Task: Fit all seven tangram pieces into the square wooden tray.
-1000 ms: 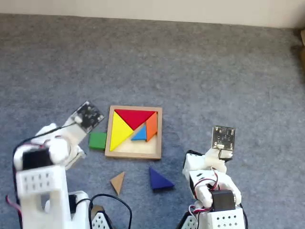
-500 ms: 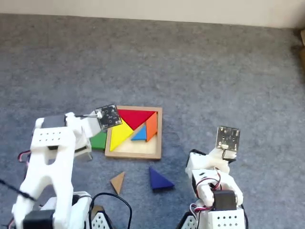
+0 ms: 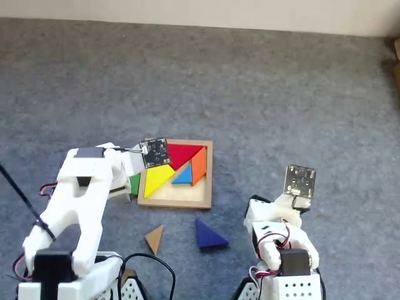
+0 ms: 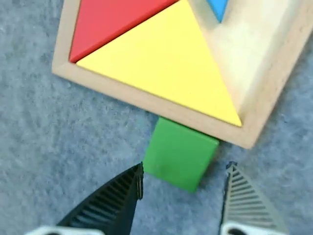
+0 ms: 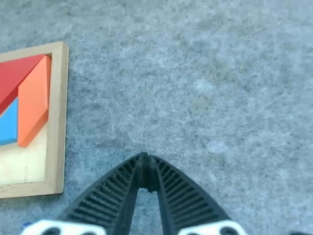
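Grey carpet (image 3: 281,94) lay under everything. The green square (image 4: 180,154) sat touching the outer edge of the wooden tray (image 4: 264,125). Your left gripper (image 4: 185,169) hung over the square, jaws apart. You needed to go straight down and squeeze its flat sides. Your right gripper (image 5: 146,159) had its jaws together.

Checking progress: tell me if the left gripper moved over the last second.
Yes. The left gripper swung toward the tray, now open by the green piece.

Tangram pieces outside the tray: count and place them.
3. Green square against the tray's left rim; tan triangle and dark blue triangle on the carpet before it. None likely hidden.
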Tool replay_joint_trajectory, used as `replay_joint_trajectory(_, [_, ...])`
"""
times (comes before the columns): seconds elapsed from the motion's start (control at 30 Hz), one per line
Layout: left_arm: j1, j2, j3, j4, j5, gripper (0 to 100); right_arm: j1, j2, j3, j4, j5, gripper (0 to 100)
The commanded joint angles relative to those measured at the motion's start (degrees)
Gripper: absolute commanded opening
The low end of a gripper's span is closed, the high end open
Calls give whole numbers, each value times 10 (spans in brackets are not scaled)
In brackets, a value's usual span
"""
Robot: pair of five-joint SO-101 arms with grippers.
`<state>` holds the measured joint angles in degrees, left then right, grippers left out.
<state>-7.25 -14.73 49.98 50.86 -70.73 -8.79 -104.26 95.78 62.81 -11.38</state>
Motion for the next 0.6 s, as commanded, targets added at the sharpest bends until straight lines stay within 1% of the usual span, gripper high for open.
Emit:
replay_joint_trajectory(0.0, [12,21,-29,-26,-50,264,6,-9,69,-14,6,9])
replay_joint_trajectory(0.37, [14,90,-29,-82,-54,260,7,-9,69,-14,6,9])
replay_joint_trajectory(0.57, [10,105,-53,-69,-51,252,7,-9,69,-14,6,9])
